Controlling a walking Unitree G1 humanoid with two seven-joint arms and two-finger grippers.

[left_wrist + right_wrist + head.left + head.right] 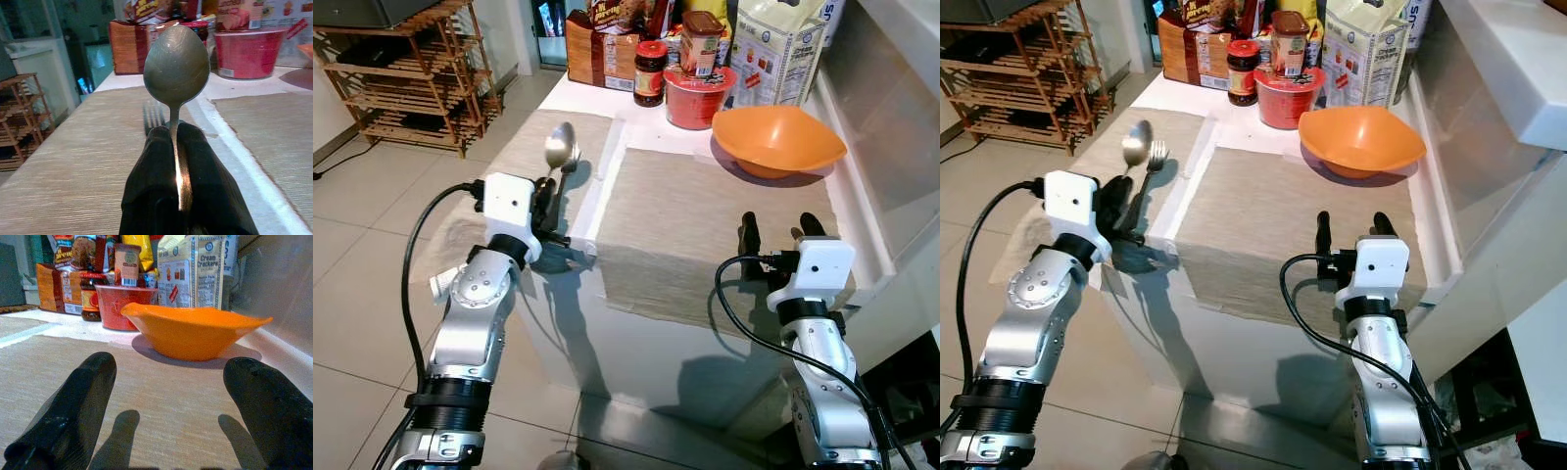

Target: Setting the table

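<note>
**Operator:** Looking down at the white table (607, 186) from the head camera, I have the left gripper (555, 201) raised above the near corner of the left placemat (509, 157). Its two black fingers are pressed together on the handle of a spoon (560, 147), bowl end up, and a fork (1156, 155) lies on the placemat just beside it.

**Colleague:** Can you confirm the grip from the wrist?

**Operator:** Yes. In the left wrist view the spoon handle runs straight between the two fingers (151, 186), which close tight around it. The fork tines show just behind the spoon's neck, on the placemat.

**Colleague:** And the right side?

**Operator:** The right gripper (781, 227) sits over the near right part of the middle placemat (695, 215). Its fingers (68, 416) are spread wide apart and hold nothing; I can see mat between them and their shadows on it.

**Colleague:** What else is on the table?

**Operator:** An orange bowl (777, 139) stands at the far right corner of the middle placemat, well ahead of the right gripper. Behind it are a red tub (697, 98), a dark jar (650, 73) with a red lid, a bag of cream crackers (193, 271) and some boxes. A wooden rack (411, 78) stands on the tiled floor to the left.
</note>
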